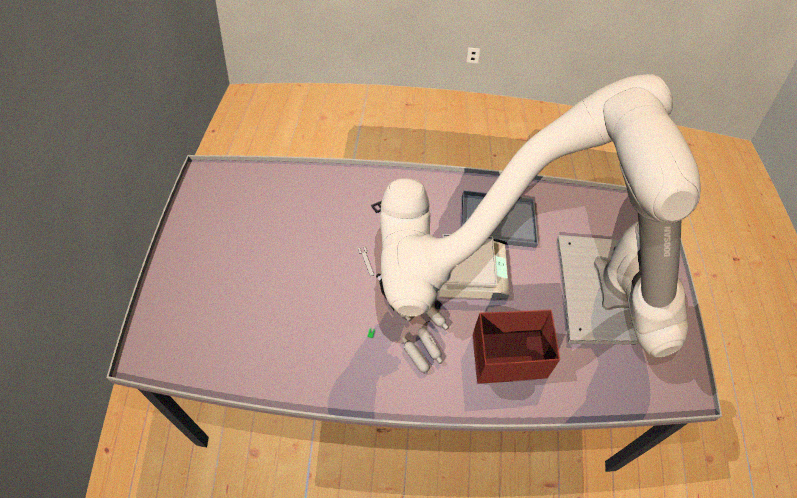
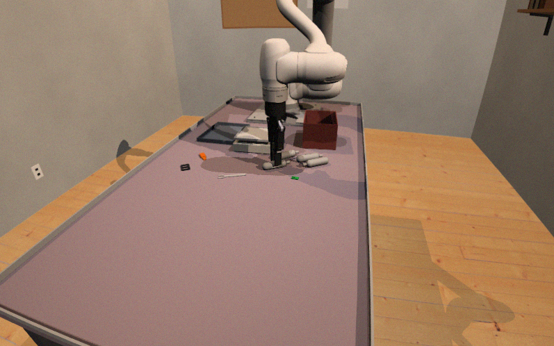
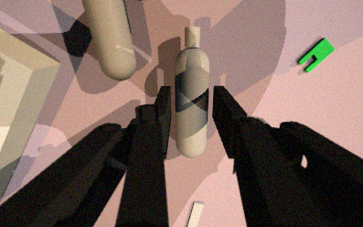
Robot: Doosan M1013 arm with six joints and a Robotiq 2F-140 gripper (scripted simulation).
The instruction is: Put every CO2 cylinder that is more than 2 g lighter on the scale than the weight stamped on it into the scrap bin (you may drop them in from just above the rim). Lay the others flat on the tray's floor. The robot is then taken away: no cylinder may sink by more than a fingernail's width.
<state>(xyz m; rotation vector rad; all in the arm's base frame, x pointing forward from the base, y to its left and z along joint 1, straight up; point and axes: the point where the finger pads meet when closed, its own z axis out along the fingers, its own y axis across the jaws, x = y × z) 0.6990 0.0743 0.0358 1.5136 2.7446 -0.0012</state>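
Observation:
My gripper is down at the table, open part way. Its two black fingers straddle a beige CO2 cylinder that lies flat; a thin gap shows on each side. In the overhead view my wrist hides this cylinder. A second cylinder lies close by, toward the scale. Two more cylinders lie side by side toward the red scrap bin. The scale and the dark tray stand behind.
A green clip lies just beside the gripper. A small wrench, an orange piece and a black buckle lie farther out. The arm's base plate is right of the bin.

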